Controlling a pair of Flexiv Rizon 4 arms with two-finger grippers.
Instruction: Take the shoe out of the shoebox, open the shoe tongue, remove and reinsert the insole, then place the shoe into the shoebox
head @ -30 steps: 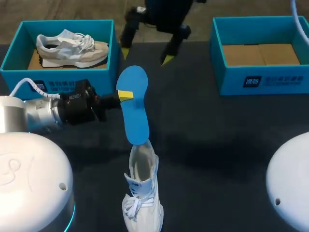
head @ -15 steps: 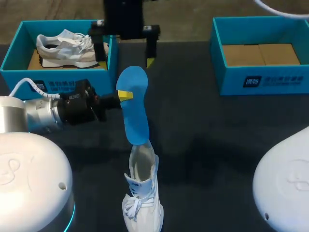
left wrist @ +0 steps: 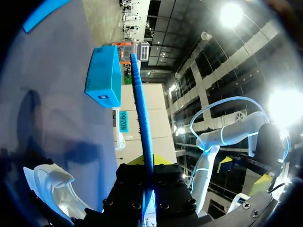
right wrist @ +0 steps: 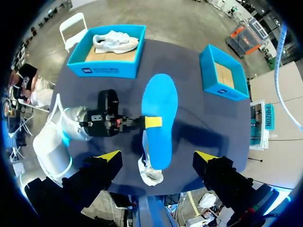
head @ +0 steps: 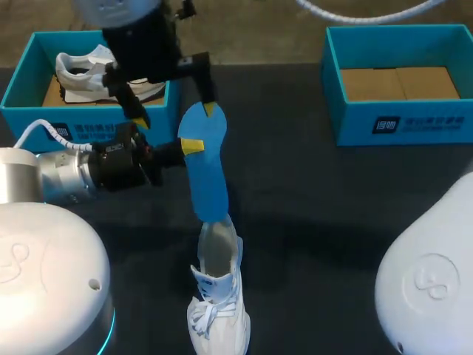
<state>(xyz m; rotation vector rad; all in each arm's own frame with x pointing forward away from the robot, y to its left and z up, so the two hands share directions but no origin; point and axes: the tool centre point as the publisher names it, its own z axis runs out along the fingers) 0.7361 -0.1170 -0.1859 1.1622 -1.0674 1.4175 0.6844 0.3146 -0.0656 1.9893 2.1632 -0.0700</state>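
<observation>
The head view looks down on the table point(head: 332, 207) from above and behind. The left wrist view sits very close to the blue insole point(left wrist: 142, 109), edge-on. The right wrist view faces down from high; with the head view it shares the blue insole and the shoe point(right wrist: 150, 172).

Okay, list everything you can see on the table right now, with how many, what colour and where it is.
insole: one, blue, held off the table, lower end at the shoe's opening
shoe: one, white, near edge, middle
sneaker: one, white and beige, inside left box
left box: one, teal, far left
right box: one, teal, far right, brown floor showing
table: one, dark
left tool: one, shut on insole
right tool: one, open, above insole's far end
</observation>
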